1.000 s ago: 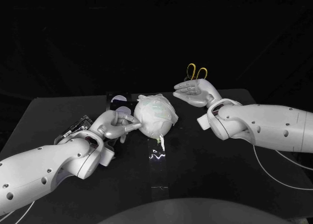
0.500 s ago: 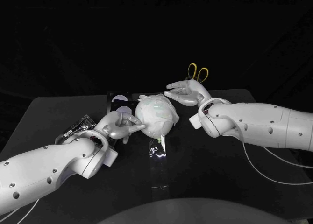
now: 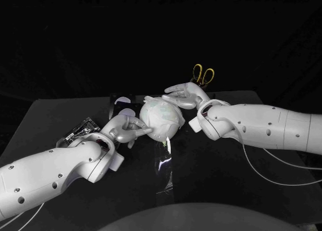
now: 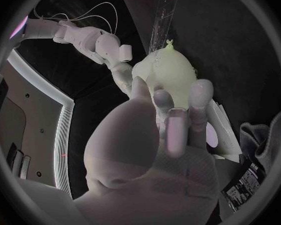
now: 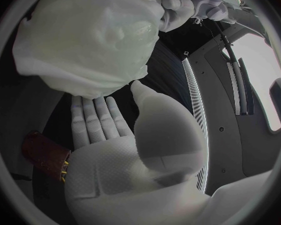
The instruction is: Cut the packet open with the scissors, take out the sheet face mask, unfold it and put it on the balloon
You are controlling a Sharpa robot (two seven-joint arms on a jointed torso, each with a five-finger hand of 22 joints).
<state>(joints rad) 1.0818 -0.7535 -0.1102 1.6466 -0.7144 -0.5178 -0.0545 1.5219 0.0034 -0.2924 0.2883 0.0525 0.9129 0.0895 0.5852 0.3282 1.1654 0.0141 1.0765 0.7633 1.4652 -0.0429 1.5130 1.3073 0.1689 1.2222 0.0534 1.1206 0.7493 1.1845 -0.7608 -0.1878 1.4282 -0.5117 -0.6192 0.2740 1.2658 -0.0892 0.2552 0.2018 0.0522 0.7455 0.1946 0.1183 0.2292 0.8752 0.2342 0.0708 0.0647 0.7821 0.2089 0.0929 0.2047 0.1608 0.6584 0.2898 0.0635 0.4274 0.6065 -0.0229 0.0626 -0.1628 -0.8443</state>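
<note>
The balloon (image 3: 161, 121) lay on the worktop (image 3: 223, 166) between the two hands, and the sheet mask (image 5: 84, 35) was already draped over it, with folds in it and a loose edge hanging on the side toward the right hand. The left hand (image 3: 125, 129) was at the balloon's left side, one finger stretched out with the tip against the balloon and the others curled, and it held nothing. The right hand (image 3: 183, 95) was at the balloon's far right side, palm flat, fingers straight, thumb apart, also holding nothing. Its fingertips were at the mask, but I could not tell whether they pressed on it. The scissors (image 3: 203, 75) stood beyond the balloon, behind the right hand. What seemed to be the packet (image 3: 82, 128) lay to the left of the balloon, behind the left hand. A strip of clear film (image 3: 163, 161) lay on the near side of the balloon. In my judgement the main danger was the balloon itself: it was light and round, so a stronger push from one hand could roll it away. A finger could also catch the loose edge and drag the mask off, or leave it wrinkled.
</note>
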